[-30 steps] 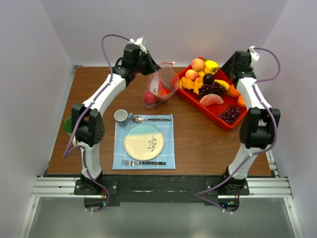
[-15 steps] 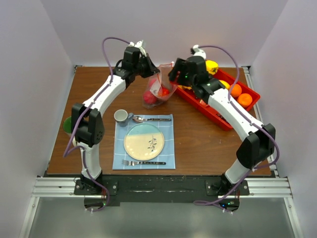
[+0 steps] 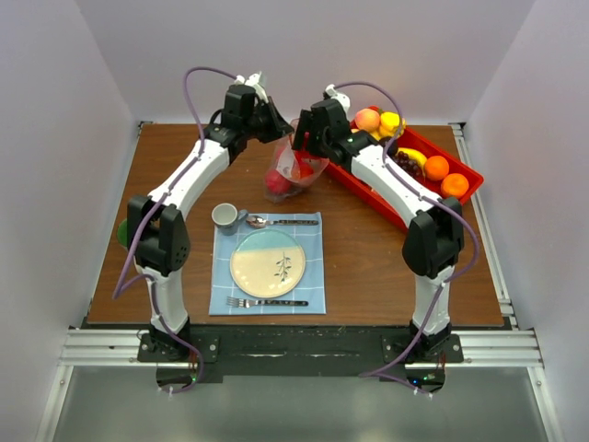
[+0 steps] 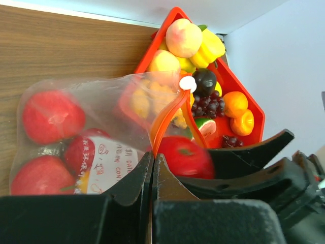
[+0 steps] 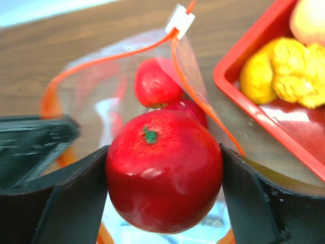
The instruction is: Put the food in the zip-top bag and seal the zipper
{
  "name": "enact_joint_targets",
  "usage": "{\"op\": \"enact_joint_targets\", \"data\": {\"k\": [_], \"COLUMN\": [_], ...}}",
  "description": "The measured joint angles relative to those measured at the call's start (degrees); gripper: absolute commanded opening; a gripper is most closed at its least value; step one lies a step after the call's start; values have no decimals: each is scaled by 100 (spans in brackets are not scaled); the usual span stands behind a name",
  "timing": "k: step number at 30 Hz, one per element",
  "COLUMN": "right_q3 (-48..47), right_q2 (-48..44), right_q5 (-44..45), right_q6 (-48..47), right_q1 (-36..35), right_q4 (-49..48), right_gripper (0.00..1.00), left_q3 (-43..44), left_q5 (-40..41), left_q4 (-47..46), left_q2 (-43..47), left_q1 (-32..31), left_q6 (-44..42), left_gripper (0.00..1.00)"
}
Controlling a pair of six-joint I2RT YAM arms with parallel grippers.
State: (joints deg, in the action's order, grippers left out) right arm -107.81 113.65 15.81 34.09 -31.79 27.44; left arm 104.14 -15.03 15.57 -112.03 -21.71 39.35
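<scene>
The clear zip-top bag (image 3: 293, 168) stands open at the table's back middle, with red apples (image 4: 52, 116) inside. Its orange-red zipper (image 4: 163, 121) runs along the mouth, with a white slider (image 5: 180, 21). My left gripper (image 4: 152, 165) is shut on the bag's mouth edge and holds it up. My right gripper (image 5: 163, 178) is letting go of a red apple (image 5: 163, 170) right above the open mouth; it also shows in the left wrist view (image 4: 186, 156). More food, a peach (image 3: 367, 120), oranges (image 3: 436, 168), grapes (image 4: 203, 107) and yellow pieces (image 5: 284, 68), lies in the red tray (image 3: 396, 210).
A blue placemat (image 3: 313, 299) at front centre carries a plate (image 3: 245, 267), a spoon (image 3: 281, 222) and a fork (image 3: 265, 302). A grey cup (image 3: 225, 217) stands at its corner. A green object (image 3: 123, 234) sits at the left table edge.
My right arm has swung left from the tray to the bag's mouth, carrying a red apple. My left gripper stays on the bag's edge.
</scene>
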Motion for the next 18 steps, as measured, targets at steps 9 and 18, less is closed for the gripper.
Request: {"op": "enact_joint_targets", "data": {"k": [9,18], "right_q3": [-920,-476], "right_q2": [90,-605], "right_q5": [33,400], "right_q6": [-63,-306], "right_q1": [-2,111], "right_q4": [542,872], "right_gripper": [98,93], "left_q3": [-55,-420], "left_q5": [-111,-199], "left_q4": [-109,-372], "left_q2": [42,146], "left_q1": [74,175], "left_q6": [9,157], "left_gripper": [0,0]}}
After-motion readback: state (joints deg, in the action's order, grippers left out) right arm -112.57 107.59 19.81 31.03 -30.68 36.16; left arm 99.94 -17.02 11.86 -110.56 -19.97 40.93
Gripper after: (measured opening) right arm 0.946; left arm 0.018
